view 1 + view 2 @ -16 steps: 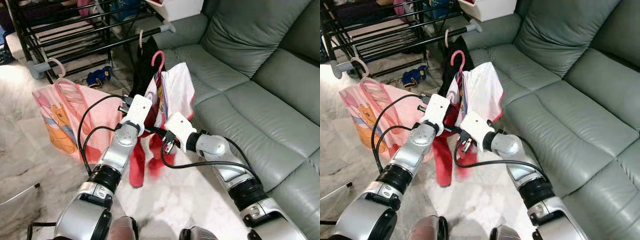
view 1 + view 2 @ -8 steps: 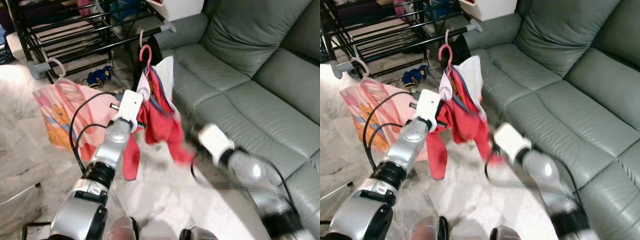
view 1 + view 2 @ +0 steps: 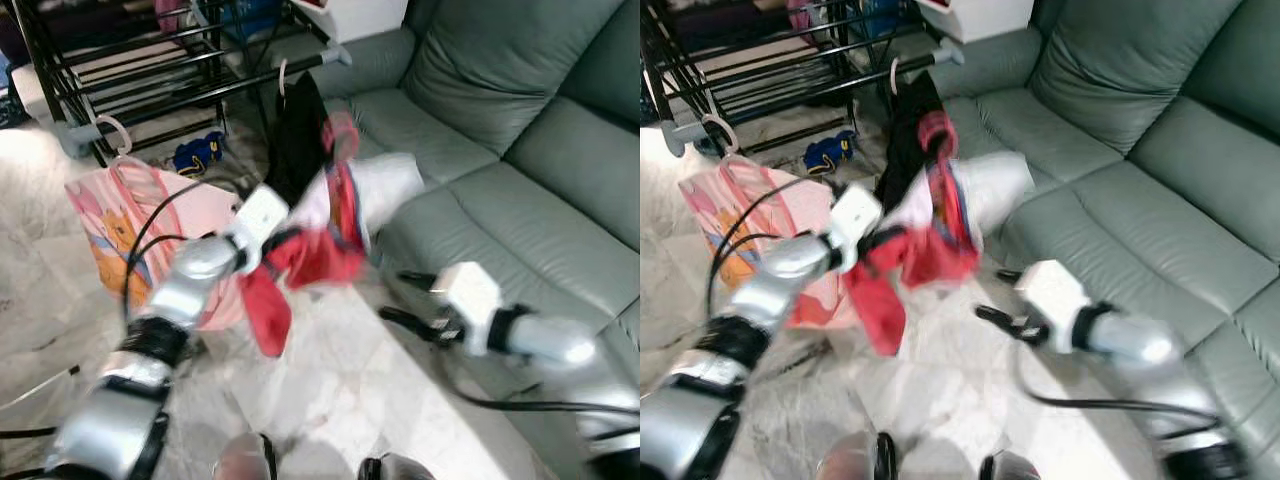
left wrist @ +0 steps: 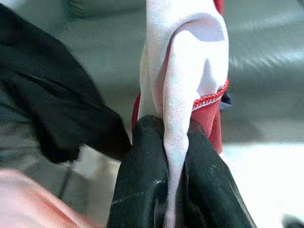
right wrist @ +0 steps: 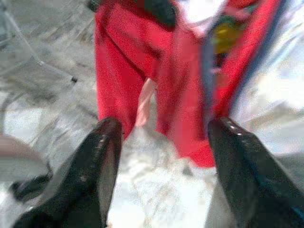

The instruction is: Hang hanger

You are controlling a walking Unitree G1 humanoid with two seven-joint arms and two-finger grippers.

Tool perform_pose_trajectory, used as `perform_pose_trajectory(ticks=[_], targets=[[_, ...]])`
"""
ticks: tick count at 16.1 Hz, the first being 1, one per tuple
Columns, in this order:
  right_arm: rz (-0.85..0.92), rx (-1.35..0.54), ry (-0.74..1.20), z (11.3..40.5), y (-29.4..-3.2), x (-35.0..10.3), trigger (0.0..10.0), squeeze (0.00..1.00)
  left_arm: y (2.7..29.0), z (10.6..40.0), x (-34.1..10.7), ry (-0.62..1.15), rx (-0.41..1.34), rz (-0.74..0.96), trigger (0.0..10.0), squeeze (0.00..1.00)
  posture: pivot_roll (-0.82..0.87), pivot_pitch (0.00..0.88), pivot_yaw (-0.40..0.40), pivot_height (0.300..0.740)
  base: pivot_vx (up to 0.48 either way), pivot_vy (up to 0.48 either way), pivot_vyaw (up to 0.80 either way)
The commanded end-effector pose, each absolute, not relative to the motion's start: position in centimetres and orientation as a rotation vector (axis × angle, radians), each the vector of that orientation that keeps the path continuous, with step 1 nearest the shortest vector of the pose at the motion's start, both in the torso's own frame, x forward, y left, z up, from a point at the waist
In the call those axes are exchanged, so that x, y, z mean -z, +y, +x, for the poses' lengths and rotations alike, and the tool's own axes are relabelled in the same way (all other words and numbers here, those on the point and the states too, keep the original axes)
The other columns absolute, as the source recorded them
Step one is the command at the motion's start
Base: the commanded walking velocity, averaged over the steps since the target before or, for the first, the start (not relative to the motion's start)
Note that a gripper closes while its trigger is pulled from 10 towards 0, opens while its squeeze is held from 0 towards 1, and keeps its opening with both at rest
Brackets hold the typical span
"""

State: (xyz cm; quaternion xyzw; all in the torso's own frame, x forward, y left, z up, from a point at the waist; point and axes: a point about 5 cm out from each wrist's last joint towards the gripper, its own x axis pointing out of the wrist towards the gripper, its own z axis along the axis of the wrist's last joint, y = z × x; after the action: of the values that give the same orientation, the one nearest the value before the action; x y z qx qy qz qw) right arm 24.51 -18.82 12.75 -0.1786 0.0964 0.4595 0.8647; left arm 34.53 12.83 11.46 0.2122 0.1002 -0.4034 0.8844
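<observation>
The left end effector pinches the red and white shirt tight, moving its hanger away from the rack — the right end effector waits wide open, holding nothing.

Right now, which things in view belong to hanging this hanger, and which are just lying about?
In the job:
- left tool, shut on the red and white garment
- pink hanger hook
- drying rack rail
- right tool, open, apart from the garment

Lying about:
- black garment on the rail
- pink cartoon garment
- green sofa
- blue shoes
</observation>
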Motion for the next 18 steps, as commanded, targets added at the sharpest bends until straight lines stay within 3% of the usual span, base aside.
perform_pose_trajectory(ticks=[1, 4, 8, 12, 13, 14, 16, 17, 18], targets=[[-0.345, -1.03, 0.213, 24.3, -18.8, -13.8, 10.0, 1.0, 13.0, 34.0, -11.6, 0.232, 0.946, 0.487, 0.0, 0.0, -0.04, 0.056, 0.034, 0.74, 0.0, 0.0, 0.0], [-0.329, -1.091, 0.26, 24.4, -20.2, -15.3, 10.0, 1.0, 14.5, 33.4, -11.0, 0.308, 1.054, 0.533, 0.0, 0.0, -0.04, 0.056, 0.032, 0.74, 0.0, 0.0, 0.0], [-0.403, -1.102, 0.402, 24.9, -23.2, -15.4, 10.0, 1.0, 13.5, 31.0, -11.2, 0.322, 1.343, 0.52, 0.0, 0.0, -0.04, 0.053, 0.029, 0.74, 0.0, 0.0, 0.0], [-0.423, -1.098, 0.46, 25.3, -24.3, -15.0, 10.0, 1.0, 13.0, 29.9, -11.3, 0.325, 1.454, 0.512, 0.0, 0.0, -0.04, 0.052, 0.031, 0.74, 0.0, 0.0, 0.0], [-0.404, -1.116, 0.486, 25.5, -24.5, -14.5, 10.0, 0.96, 12.7, 29.6, -11.6, 0.317, 1.472, 0.502, 0.0, 0.0, -0.04, 0.051, 0.03, 0.74, 0.0, 0.0, 0.0], [-0.368, -1.152, 0.518, 25.5, -24.3, -13.6, 10.0, 0.0, 12.3, 29.6, -11.7, 0.305, 1.479, 0.499, 0.0, 0.0, -0.04, 0.048, 0.03, 0.74, 0.0, 0.0, 0.0], [-0.36, -1.186, 0.54, 25.6, -23.9, -12.9, 4.3, 0.0, 11.9, 29.5, -11.8, 0.293, 1.487, 0.493, 0.0, 0.0, -0.04, 0.048, 0.03, 0.74, 0.0, 0.0, 0.0], [-0.346, -1.199, 0.543, 26.0, -23.6, -12.7, 0.0, 0.0, 11.6, 29.5, -11.9, 0.287, 1.496, 0.488, 0.0, 0.0, -0.04, 0.048, 0.031, 0.74, 0.0, 0.0, 0.0], [-0.33, -1.22, 0.547, 26.2, -23.3, -12.5, 0.0, 0.0, 11.4, 29.4, -12.0, 0.284, 1.503, 0.486, 0.0, 0.0, -0.04, 0.047, 0.031, 0.74, 0.0, 0.0, 0.0]])
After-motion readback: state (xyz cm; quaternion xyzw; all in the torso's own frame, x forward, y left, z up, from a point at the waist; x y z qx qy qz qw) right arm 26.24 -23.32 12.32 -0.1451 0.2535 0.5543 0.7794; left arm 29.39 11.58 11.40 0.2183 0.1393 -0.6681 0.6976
